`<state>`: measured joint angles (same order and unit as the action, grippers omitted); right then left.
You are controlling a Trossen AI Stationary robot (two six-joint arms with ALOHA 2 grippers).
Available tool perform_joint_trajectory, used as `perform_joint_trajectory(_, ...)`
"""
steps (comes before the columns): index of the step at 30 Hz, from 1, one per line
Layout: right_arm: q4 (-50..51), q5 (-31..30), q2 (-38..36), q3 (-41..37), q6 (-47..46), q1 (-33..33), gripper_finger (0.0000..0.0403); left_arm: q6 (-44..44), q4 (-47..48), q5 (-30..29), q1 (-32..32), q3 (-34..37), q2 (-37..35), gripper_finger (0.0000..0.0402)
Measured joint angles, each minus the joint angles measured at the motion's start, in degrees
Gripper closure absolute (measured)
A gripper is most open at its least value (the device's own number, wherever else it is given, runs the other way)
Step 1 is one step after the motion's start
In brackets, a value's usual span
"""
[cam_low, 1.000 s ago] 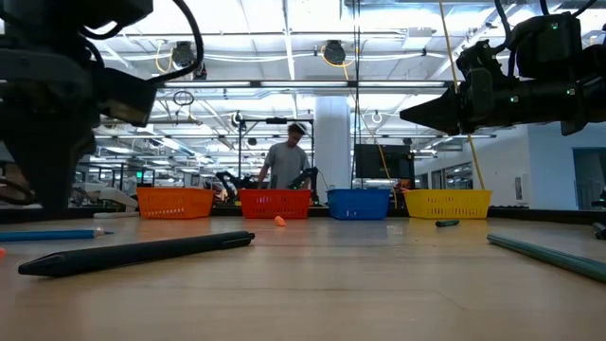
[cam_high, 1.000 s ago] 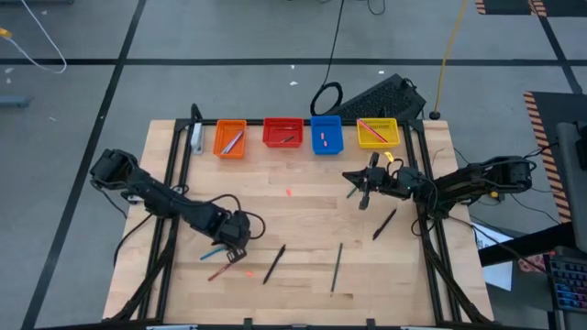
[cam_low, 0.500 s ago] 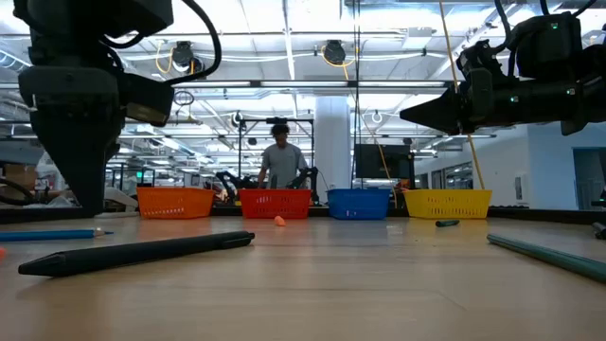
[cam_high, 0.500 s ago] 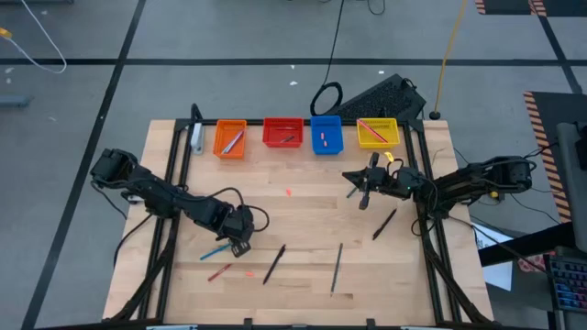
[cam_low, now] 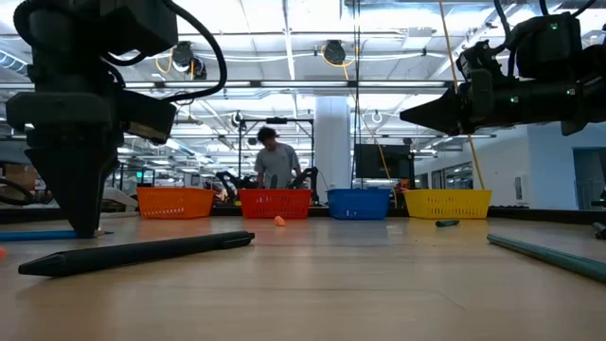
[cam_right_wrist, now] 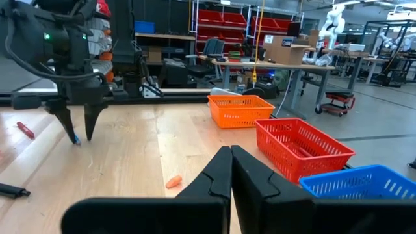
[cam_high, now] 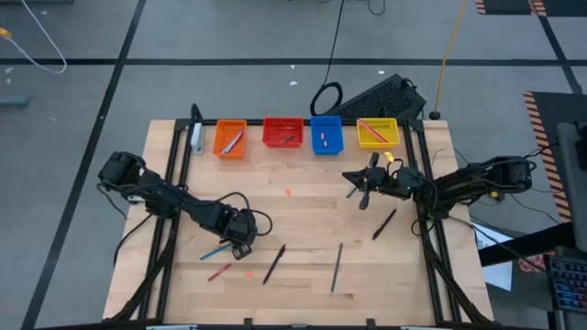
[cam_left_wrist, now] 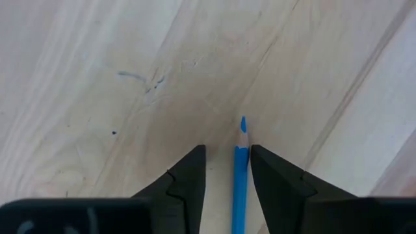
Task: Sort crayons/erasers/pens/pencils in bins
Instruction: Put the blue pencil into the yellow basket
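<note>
A light blue pencil [cam_high: 216, 251] with a pointed tip [cam_left_wrist: 242, 123] lies flat on the wooden table, near left. My left gripper [cam_left_wrist: 227, 151] stands open over the pencil's right end, pointing down, one finger on each side and its tips low at the table [cam_low: 85, 232]. My right gripper [cam_right_wrist: 231, 156] is shut with nothing in it, hovering above the table [cam_high: 348, 176] in front of the blue bin [cam_high: 326, 135]. The orange bin [cam_high: 230, 139], red bin [cam_high: 282, 134] and yellow bin [cam_high: 377, 134] stand in the same row at the far edge, each with sticks or bits inside.
Loose on the table are a red crayon [cam_high: 218, 272], a black stick [cam_high: 274, 263], a dark green stick [cam_high: 337, 268], another black stick [cam_high: 384, 223] and a small eraser [cam_high: 287, 192]. A keyboard [cam_high: 381, 94] lies beyond the right edge. A person [cam_low: 272, 161] stands in the room behind.
My left gripper has moved a little toward the table's right edge and come down over the right end of the light blue pencil, until its fingertips are near the table. The pencil has stayed where it was.
</note>
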<state>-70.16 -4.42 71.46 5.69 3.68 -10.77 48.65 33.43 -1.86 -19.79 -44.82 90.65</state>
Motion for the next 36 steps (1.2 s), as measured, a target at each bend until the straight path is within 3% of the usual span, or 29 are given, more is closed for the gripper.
perform_joint_trajectory(4,-0.1,0.0,0.0,0.0,0.0,0.0,0.0403,-1.1,-0.1,-0.2,0.4,0.0,0.0,0.0279)
perform_joint_trajectory(15,-0.1,0.0,0.0,0.0,0.0,0.0,0.0403,-6.0,-0.1,1.7,2.0,-0.1,3.1,0.0342)
perform_joint_trajectory(23,-0.3,0.0,0.0,0.0,0.0,0.0,0.0403,-6.5,-0.5,2.9,3.5,0.2,0.7,0.0380)
perform_joint_trajectory(36,-0.3,0.0,0.0,0.0,0.0,0.0,0.0403,-6.6,-0.7,1.9,5.3,0.4,-0.9,0.0382)
